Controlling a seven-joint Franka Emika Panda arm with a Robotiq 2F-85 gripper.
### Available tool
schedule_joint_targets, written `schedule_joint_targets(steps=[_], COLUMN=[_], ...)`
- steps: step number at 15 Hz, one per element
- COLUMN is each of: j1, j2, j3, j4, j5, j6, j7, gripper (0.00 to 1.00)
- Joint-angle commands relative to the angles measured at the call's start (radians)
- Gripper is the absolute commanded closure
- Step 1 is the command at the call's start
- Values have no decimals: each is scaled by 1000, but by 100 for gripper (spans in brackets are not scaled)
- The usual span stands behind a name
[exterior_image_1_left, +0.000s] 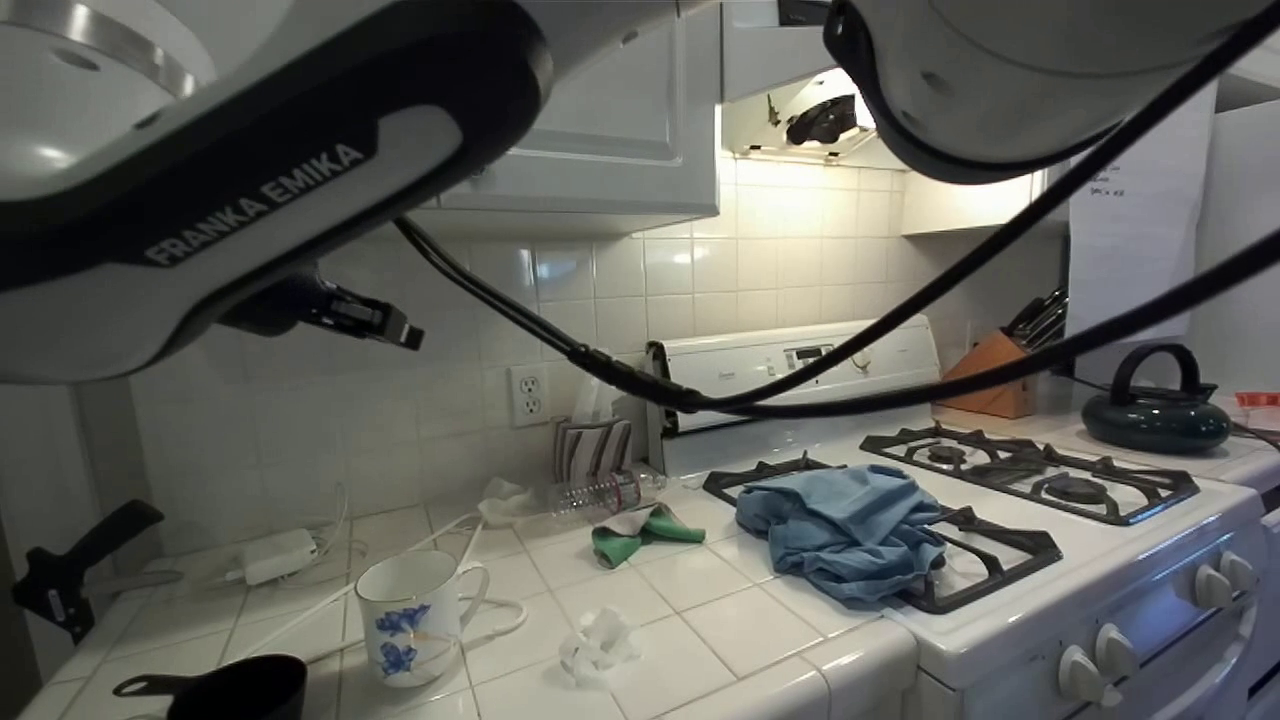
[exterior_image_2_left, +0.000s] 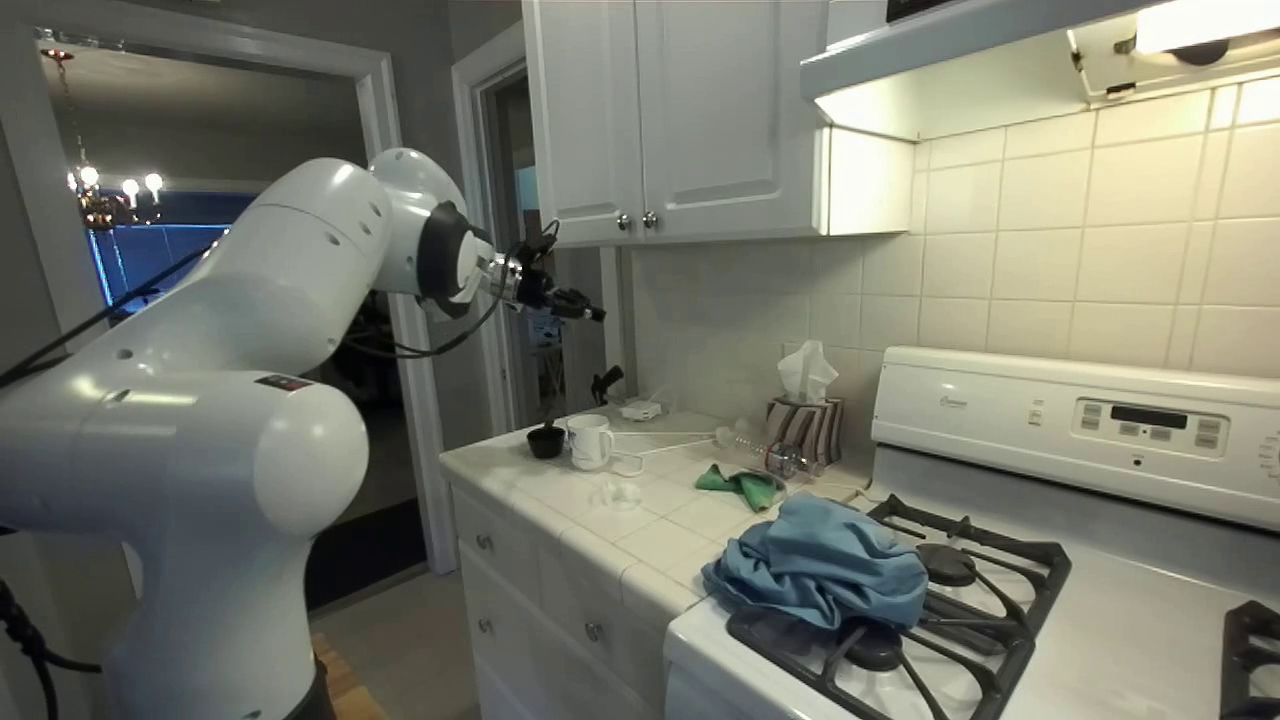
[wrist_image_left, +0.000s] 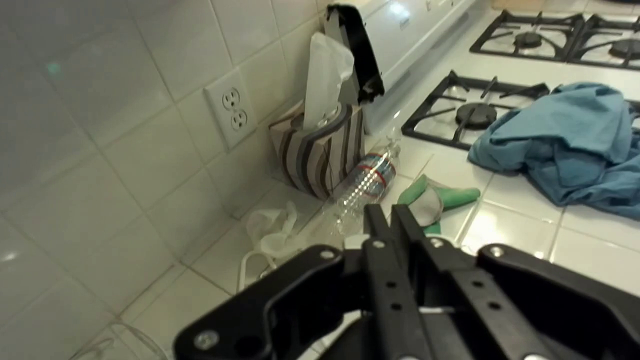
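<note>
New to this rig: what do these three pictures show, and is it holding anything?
It's a white robot arm ending in a black two-fingered hand. Two pictures come from cameras outside the robot; the third, from the wrist, looks out past the fingers.

On the tiled counter sit a flowered mug, a small black pan, a green-and-grey cloth, a clear bottle on its side and a striped tissue box. A blue cloth lies mostly on the stove.

The hand is in mid-air, fingers nearly together, holding nothing.

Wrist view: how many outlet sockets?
2: upper socket and lower socket, on the white wall plate left of the tissue box. The box may hide others.
</note>
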Motion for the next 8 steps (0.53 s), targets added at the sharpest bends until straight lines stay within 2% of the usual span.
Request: schedule_joint_targets(steps=[1,8], j1=[-118,-416], j2=[-67,-203], j3=[79,242], j4=[-114,-440], j5=[107,249], j6=[155,562], j7=[21,-27], gripper=[98,100])
